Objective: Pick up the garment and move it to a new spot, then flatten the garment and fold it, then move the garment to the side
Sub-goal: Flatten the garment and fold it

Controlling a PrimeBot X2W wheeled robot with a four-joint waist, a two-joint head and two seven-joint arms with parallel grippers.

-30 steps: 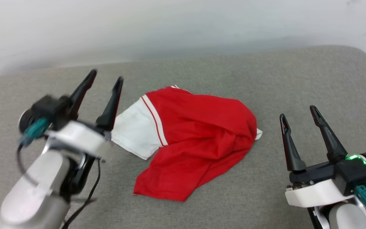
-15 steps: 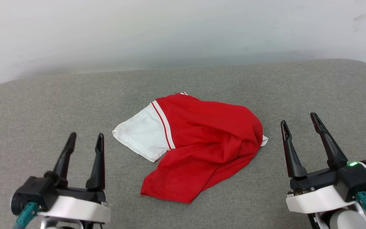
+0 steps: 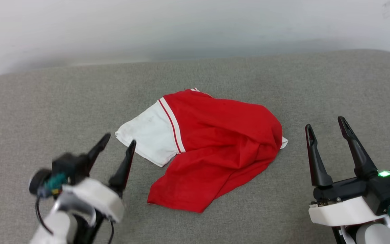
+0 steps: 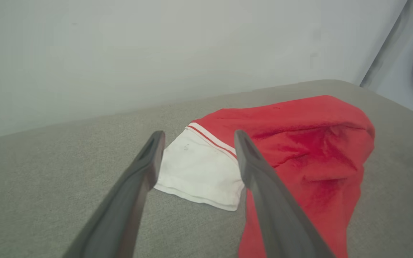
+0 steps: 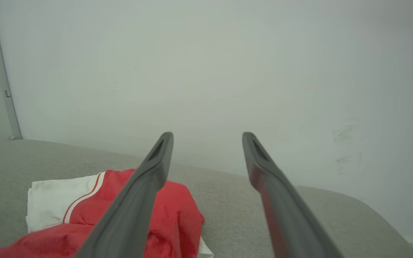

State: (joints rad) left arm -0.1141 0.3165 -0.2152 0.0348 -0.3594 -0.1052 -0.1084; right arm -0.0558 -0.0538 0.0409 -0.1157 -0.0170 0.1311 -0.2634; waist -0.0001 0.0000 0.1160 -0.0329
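Where it lies crumpled, the red jersey T-shirt [image 3: 215,149] with a short white sleeve [image 3: 149,139] and red-and-white striped trim sits between the two pincers, on a grey fabric cushion [image 3: 46,108]. Item, the left pincer [image 3: 120,139]: fingers spread wide, holding nothing, blurred; the white sleeve lies just ahead of its fingertips. Item, the right pincer [image 3: 325,122]: fingers spread wide, holding nothing; the red cloth lies off to its left, apart from it. A pale wall [image 3: 181,27] stands beyond both pincers.
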